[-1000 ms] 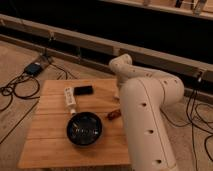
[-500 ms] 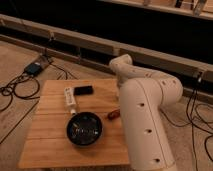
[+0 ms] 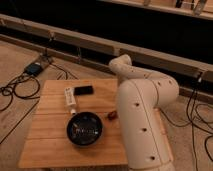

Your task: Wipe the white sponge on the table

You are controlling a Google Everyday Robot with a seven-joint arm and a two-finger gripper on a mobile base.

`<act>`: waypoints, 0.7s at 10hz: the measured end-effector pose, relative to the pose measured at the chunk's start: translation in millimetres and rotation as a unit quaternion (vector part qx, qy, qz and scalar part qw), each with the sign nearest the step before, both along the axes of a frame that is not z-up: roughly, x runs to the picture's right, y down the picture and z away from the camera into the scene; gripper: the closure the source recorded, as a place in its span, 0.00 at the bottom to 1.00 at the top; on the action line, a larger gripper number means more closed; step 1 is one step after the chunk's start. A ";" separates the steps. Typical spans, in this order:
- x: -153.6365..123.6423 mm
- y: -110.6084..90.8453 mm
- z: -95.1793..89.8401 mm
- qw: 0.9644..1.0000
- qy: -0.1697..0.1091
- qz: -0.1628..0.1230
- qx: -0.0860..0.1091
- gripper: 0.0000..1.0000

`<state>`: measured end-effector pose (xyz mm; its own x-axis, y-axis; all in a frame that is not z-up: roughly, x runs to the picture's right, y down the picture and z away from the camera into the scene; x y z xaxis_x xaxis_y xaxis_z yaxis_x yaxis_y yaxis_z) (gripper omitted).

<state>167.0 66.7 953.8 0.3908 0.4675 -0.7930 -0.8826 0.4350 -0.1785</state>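
Note:
The light-brown wooden table (image 3: 50, 137) fills the lower left of the camera view. The white sponge does not show; it is hidden or out of view. My big white arm (image 3: 145, 115) bends over the table's right side and covers that part of it. My gripper is not in view; it lies somewhere behind or under the arm's bulk.
On the table lie a long narrow white item with dark markings (image 3: 70, 99), a flat black rectangular object (image 3: 84, 90), a dark round bowl (image 3: 85, 129) and a small reddish-brown thing (image 3: 112, 115) beside the arm. Cables (image 3: 12, 92) and a blue device (image 3: 35, 68) lie on the floor at left.

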 end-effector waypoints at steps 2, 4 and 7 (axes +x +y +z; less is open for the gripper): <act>16.7 -13.3 0.3 0.999 0.032 0.011 0.016 1.00; 26.6 -27.7 5.1 0.998 0.051 0.022 0.031 1.00; 27.3 -38.9 19.9 0.997 0.056 0.031 0.040 1.00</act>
<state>194.2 27.8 973.7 0.2708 0.5509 -0.7895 -0.9206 0.3880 -0.0450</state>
